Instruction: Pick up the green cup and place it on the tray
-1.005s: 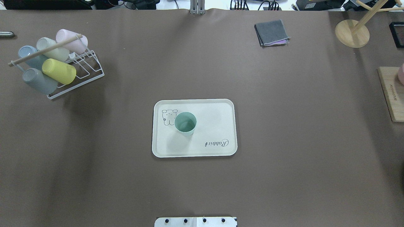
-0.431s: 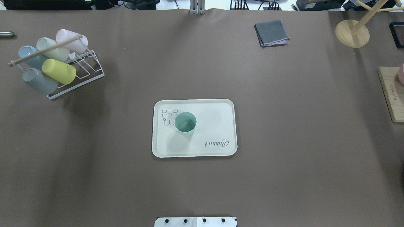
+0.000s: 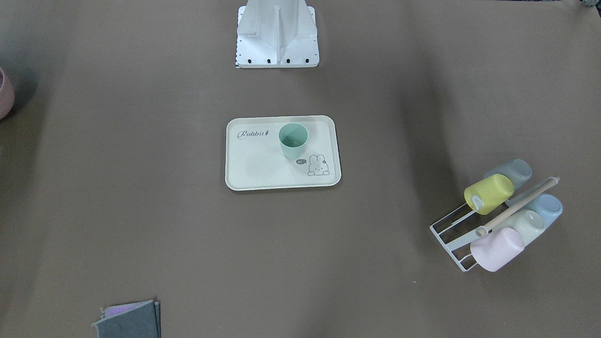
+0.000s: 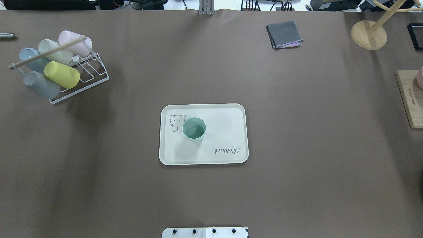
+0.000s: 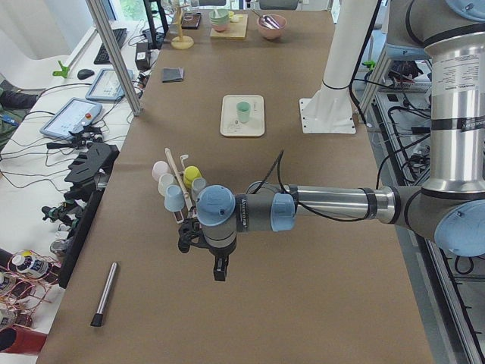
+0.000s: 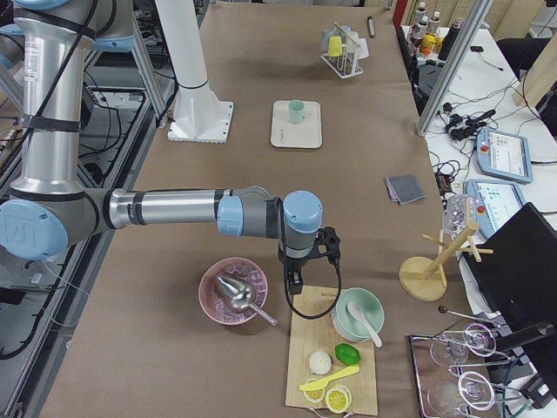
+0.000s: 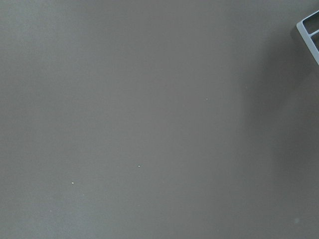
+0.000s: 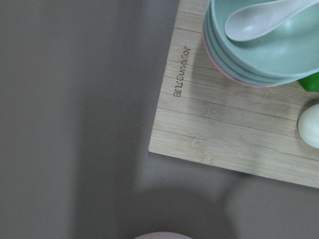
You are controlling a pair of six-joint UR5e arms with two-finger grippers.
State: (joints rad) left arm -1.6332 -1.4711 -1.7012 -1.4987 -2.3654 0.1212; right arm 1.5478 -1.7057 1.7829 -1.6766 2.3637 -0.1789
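left pincer (image 5: 220, 274): hangs over bare tabletop (image 7: 149, 124) beside the rack (image 5: 178, 186), well apart from the tray. Only a side view shows it, so I cannot tell whether it is released or clenched.
right pincer (image 6: 292, 284): hangs over the near edge of the board (image 8: 224, 134), between the pink bowl (image 6: 233, 292) and the stacked bowls (image 8: 269, 55). Again I cannot tell its state.
cup (image 4: 194, 129): upright, mouth up, on the tray (image 4: 228, 132), just beside the rabbit drawing and inside the rim, with nothing touching it.
step: the placing looks done; what remains is keeping clear.
doing it well: keep both arms out at the tabletop's ends. Any move home should go high and wide of the tray. The right arm should lift first, since the bowls and spoon (image 8: 259, 20) sit well below it, off to one side.
risk: the cup looks light, so a brush would probably tip it.
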